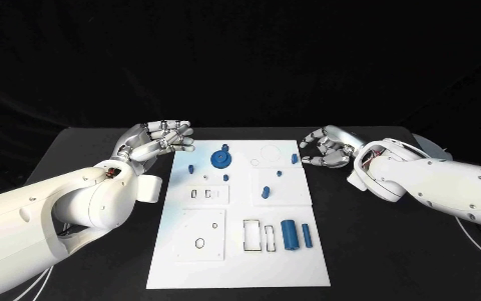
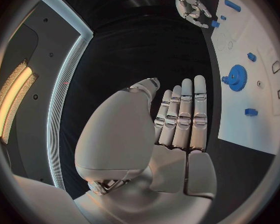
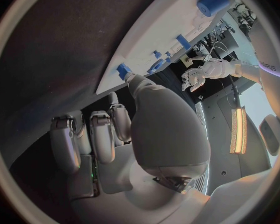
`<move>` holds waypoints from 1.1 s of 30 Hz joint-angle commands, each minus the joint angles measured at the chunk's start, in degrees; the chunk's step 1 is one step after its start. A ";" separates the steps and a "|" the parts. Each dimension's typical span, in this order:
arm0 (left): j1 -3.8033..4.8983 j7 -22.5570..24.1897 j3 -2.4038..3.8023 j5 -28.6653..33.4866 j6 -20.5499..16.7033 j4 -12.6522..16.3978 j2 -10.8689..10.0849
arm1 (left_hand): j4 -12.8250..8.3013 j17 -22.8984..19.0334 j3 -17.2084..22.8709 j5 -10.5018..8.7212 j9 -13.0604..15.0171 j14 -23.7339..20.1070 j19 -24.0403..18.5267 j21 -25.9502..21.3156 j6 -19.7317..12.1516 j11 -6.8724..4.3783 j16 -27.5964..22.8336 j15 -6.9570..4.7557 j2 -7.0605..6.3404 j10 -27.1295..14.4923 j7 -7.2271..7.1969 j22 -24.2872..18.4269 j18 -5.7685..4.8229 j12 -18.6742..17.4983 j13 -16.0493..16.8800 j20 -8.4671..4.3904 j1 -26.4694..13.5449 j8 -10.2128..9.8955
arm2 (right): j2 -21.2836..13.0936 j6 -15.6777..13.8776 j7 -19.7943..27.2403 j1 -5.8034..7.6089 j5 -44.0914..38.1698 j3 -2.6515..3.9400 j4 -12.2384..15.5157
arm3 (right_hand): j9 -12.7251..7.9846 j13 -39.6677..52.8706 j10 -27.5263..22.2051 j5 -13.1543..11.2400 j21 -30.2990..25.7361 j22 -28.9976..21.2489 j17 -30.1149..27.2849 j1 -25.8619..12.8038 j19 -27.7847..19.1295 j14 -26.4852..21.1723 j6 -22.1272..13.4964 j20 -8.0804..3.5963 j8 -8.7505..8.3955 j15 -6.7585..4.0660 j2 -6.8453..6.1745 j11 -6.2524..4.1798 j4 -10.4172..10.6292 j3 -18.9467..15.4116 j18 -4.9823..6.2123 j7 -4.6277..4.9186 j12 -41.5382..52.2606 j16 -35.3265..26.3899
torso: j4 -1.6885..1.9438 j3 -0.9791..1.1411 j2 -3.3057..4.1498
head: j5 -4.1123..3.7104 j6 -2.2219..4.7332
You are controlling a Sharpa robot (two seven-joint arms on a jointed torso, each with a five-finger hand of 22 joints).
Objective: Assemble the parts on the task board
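little is being shown as assembled: blue parts (image 1: 288, 234) are lying loose on the task board (image 1: 240, 259); nothing is being held by the left hand (image 1: 158, 141), fingers apart, or the right hand (image 1: 326, 147), fingers curled.

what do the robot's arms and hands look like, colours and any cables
Both arms are smooth, rounded white shells. The left hand and right hand are silver metal with segmented fingers, and the left wrist view shows pale pads on the fingers. Thin white cables trail beside both arms near the table edges.

Right robot hand (image 3: 115, 139) with fingers curled, thumb tip near a blue part (image 3: 123, 70), white task board (image 3: 146, 40) edge
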 commanded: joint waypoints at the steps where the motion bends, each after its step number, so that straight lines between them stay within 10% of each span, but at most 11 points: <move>1: 0.03 0.47 0.03 0.00 1.20 0.07 0.05 | 0.06 0.07 0.36 -0.31 0.09 0.02 -0.29 0.32 0.05 0.07 -0.29 -0.04 0.00 0.35 0.10 0.07 0.51 -0.28 0.08 0.04 0.09 -0.20 | 0.21 1.42 0.97 -0.15 -0.01 0.01 -0.06 | -0.06 2.30 -0.35 0.34 -0.25 14.51 11.74 0.26 5.49 5.19 -0.32 -0.02 -0.27 0.30 -0.19 -0.12 -0.30 -0.14 -0.20 0.04 -0.19 0.09 | 0.06 -0.06 -0.01 | 0.12 -0.11; 33: 0.03 0.16 0.03 -0.02 1.18 -0.08 -0.11 | -0.12 0.19 0.52 -0.28 0.10 0.03 -0.49 0.61 0.03 0.04 -0.33 -0.08 -0.03 0.38 0.04 0.26 0.53 -0.44 0.05 0.01 0.29 -0.22 | 3.34 1.08 0.19 -1.23 -0.83 0.02 -1.74 | 0.58 3.82 1.28 0.76 0.26 15.06 12.44 0.77 5.99 5.35 3.68 -0.14 1.18 -0.02 1.56 -0.65 -0.50 1.77 -0.39 -0.60 1.44 0.31 | -0.04 -0.12 -0.14 | 0.48 -0.60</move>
